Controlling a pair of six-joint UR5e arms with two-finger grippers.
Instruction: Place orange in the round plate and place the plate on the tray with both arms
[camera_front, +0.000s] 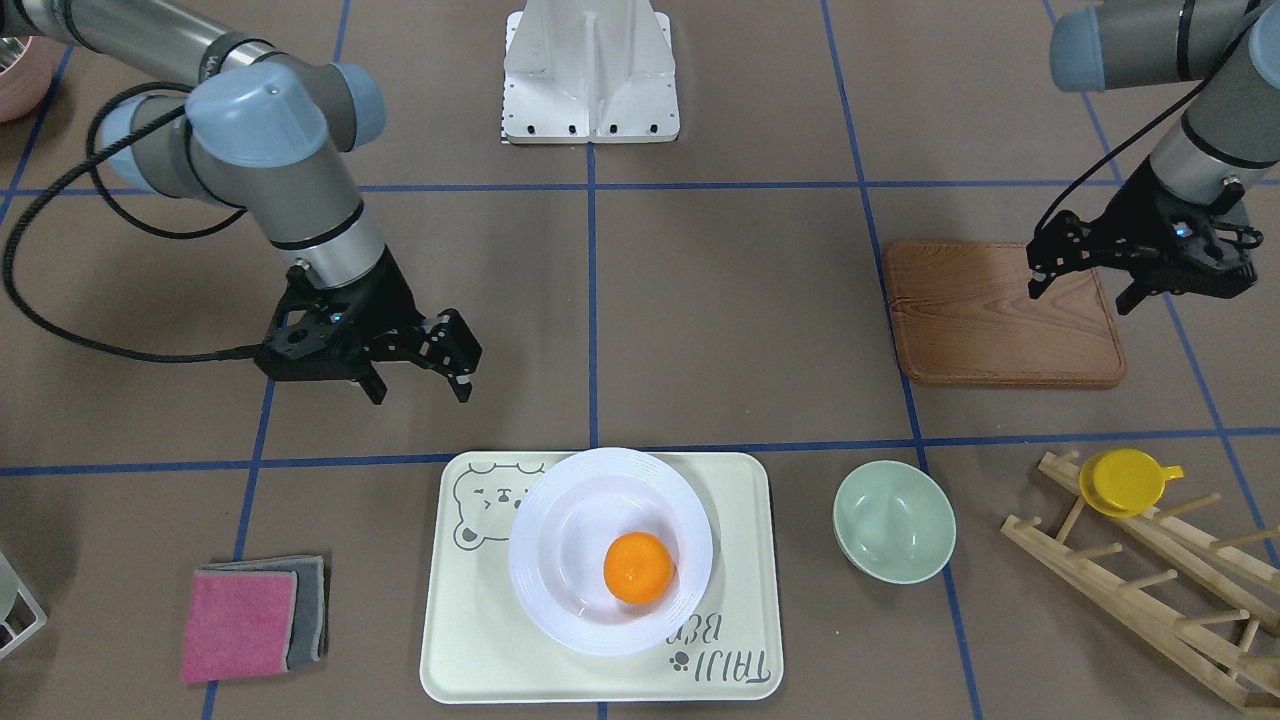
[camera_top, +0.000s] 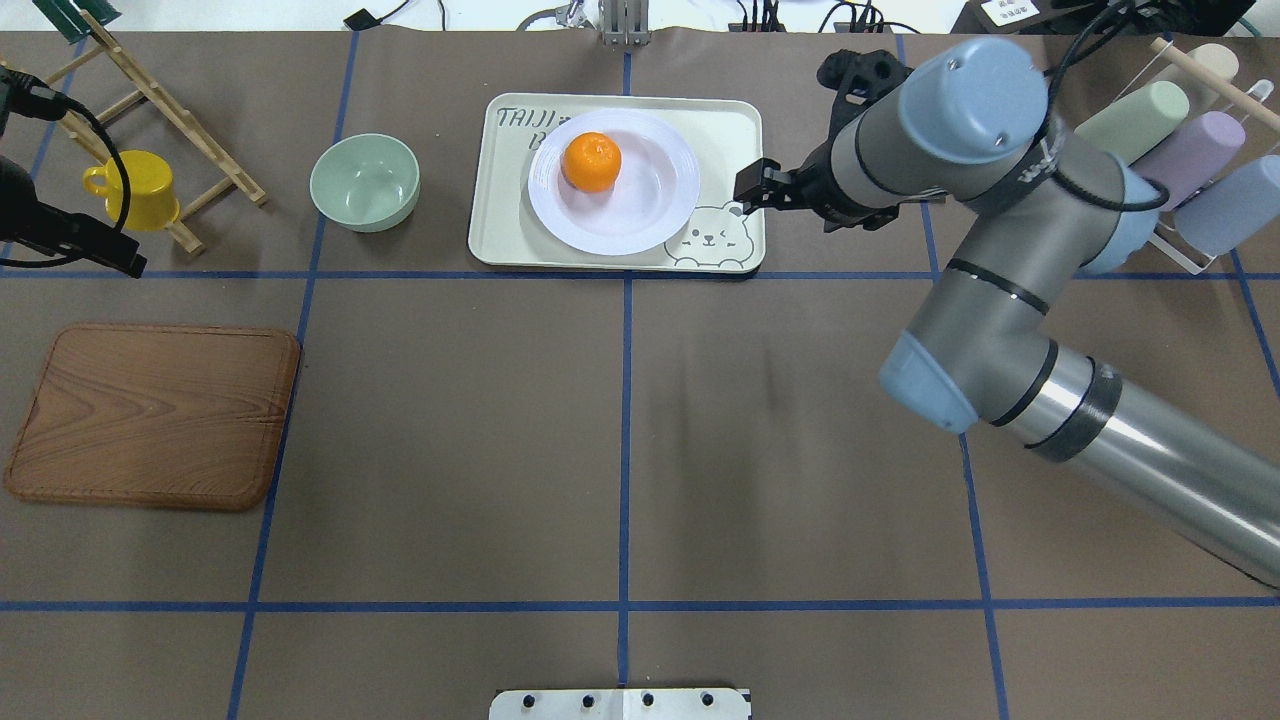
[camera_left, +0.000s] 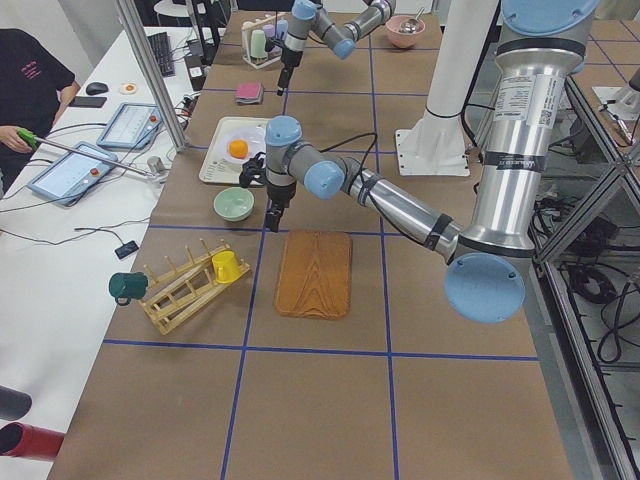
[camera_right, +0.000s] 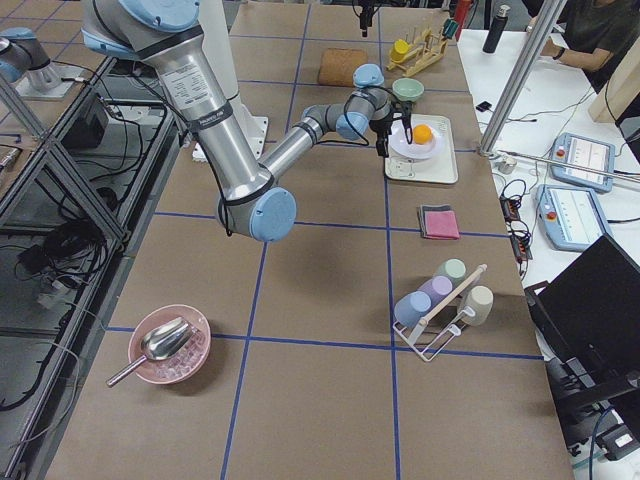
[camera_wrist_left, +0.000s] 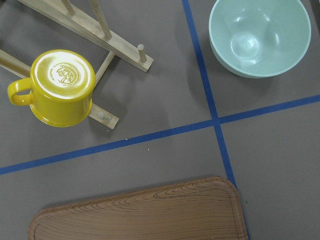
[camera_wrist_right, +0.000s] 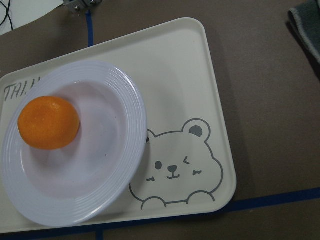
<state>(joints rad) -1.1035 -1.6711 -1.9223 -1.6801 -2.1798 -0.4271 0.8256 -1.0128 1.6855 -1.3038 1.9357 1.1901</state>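
The orange (camera_front: 638, 567) lies inside the white round plate (camera_front: 565, 520), off its centre. The plate rests on the cream bear tray (camera_front: 470, 640) at the table's operator side. In the right wrist view the orange (camera_wrist_right: 48, 122), the plate (camera_wrist_right: 100, 170) and the tray (camera_wrist_right: 185, 75) all show from above. My right gripper (camera_front: 418, 388) hangs open and empty above the table, just off the tray's bear corner. Far from the tray, my left gripper (camera_front: 1080, 298) is open and empty over the edge of a wooden board.
A brown wooden board (camera_front: 1000, 320) lies under the left gripper. A pale green bowl (camera_front: 893, 520) stands beside the tray. A yellow cup (camera_front: 1128, 480) hangs on a wooden rack (camera_front: 1150, 570). Pink and grey cloths (camera_front: 250, 615) lie at the tray's other side. Pastel cups (camera_top: 1180, 150) stand in a wire rack.
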